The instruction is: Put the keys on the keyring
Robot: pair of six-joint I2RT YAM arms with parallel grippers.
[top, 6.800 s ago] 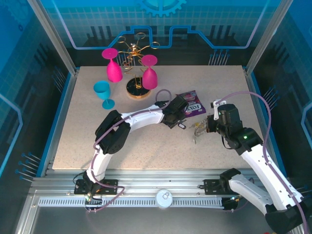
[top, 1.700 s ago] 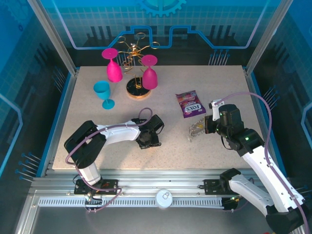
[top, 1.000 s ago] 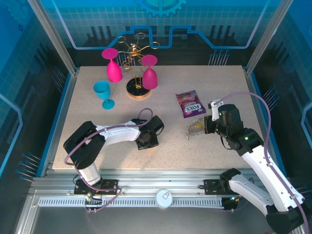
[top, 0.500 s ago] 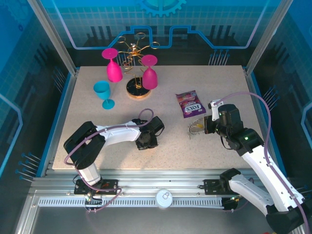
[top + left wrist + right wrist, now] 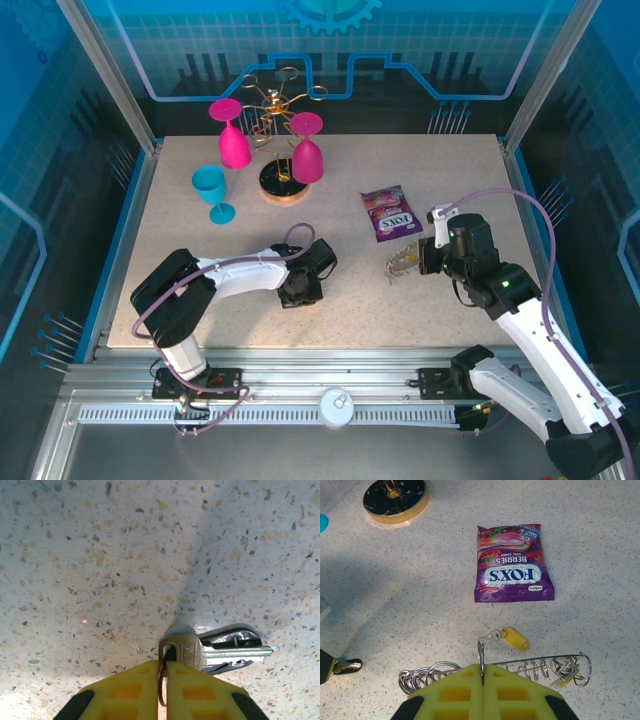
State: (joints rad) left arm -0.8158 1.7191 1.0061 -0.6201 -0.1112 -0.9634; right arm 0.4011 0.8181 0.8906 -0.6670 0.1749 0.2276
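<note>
In the left wrist view my left gripper (image 5: 162, 664) is shut on the small split ring of a brass key (image 5: 186, 652). That key lies flat on the speckled table, with a dark glossy tag (image 5: 231, 634) behind its blade. From above, the left gripper (image 5: 300, 290) sits low at the table's front middle. My right gripper (image 5: 482, 667) is shut on one wire loop of the keyring (image 5: 412, 679), whose hoop stretches sideways in front of the fingers. A yellowish tag (image 5: 563, 680) hangs among its right-hand loops. A yellow-tagged key (image 5: 515, 639) lies on the table just beyond it.
A purple candy bag (image 5: 390, 213) lies behind the keyring (image 5: 403, 262). At the back left, two pink goblets (image 5: 305, 150) and a blue goblet (image 5: 212, 190) stand by the gold wire rack (image 5: 272, 105) on its round base.
The left gripper's jaws closed on the key's ring, shifting well toward the front left. The right gripper has held the keyring almost still, nudging it slightly left.
</note>
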